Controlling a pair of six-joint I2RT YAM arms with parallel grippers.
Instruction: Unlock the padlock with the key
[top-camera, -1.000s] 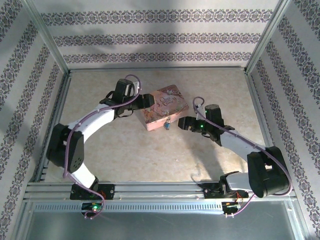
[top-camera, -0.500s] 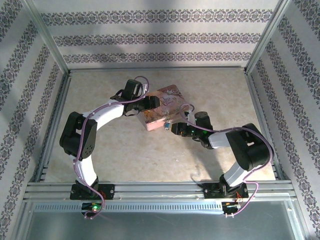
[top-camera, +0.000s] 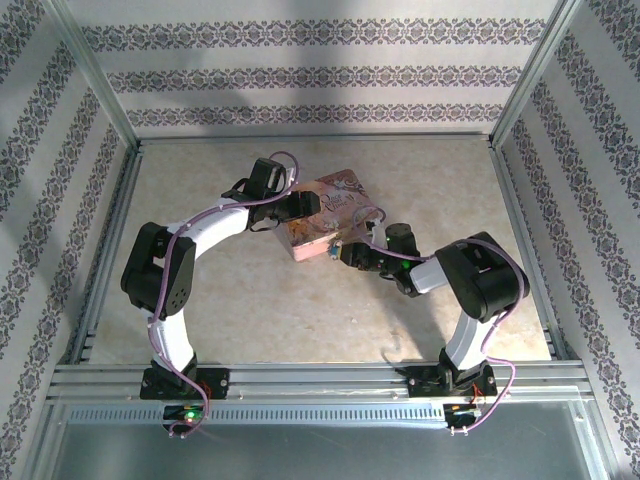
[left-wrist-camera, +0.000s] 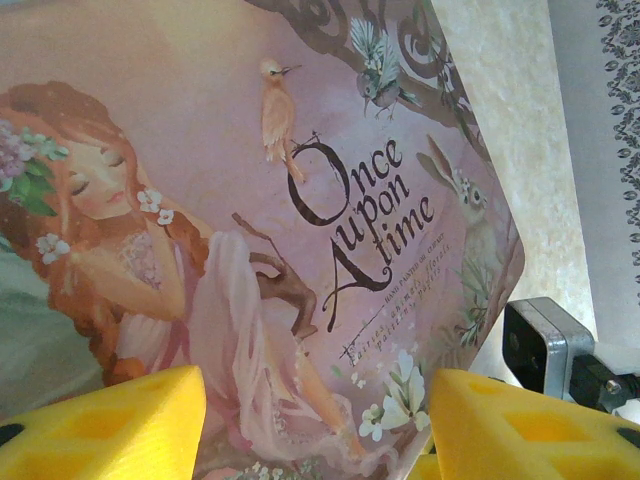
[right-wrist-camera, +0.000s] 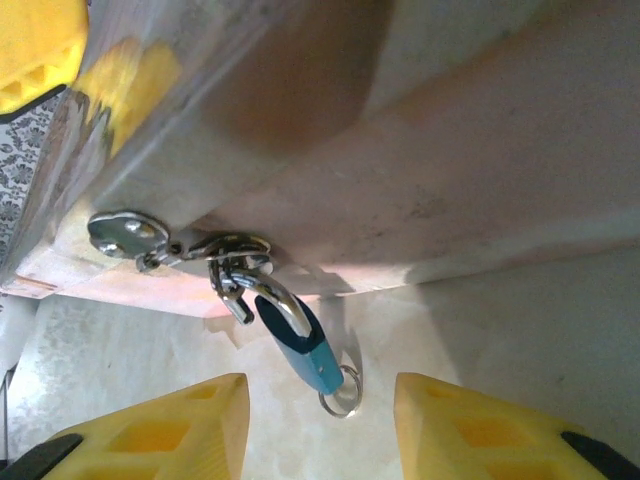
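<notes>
The padlock (right-wrist-camera: 300, 340), silvery shackle and blue body, hangs from the hasp (right-wrist-camera: 190, 243) on the pink box's front wall and tilts down to the right. A thin wire ring (right-wrist-camera: 340, 395) sits at its blue end; the key's blade is hidden, so I cannot tell whether it is in the lock. My right gripper (right-wrist-camera: 320, 430) is open, its yellow fingers (right-wrist-camera: 160, 430) on either side below the padlock, not touching it. The padlock (top-camera: 333, 250) is a speck beside the right gripper (top-camera: 347, 252). My left gripper (left-wrist-camera: 315, 425) is open over the box lid (left-wrist-camera: 300, 200).
The pink picture box (top-camera: 330, 212) lies mid-table at an angle. The left gripper (top-camera: 305, 205) rests at its left end. Metal frame rails (top-camera: 130, 200) and patterned walls bound the table. The right arm's elbow (top-camera: 480, 280) is folded close to the box's right.
The right arm has folded and its gripper has moved left, up to the padlock. The left arm has drawn in, its gripper shifting right onto the box. Little moved in the last half second.
</notes>
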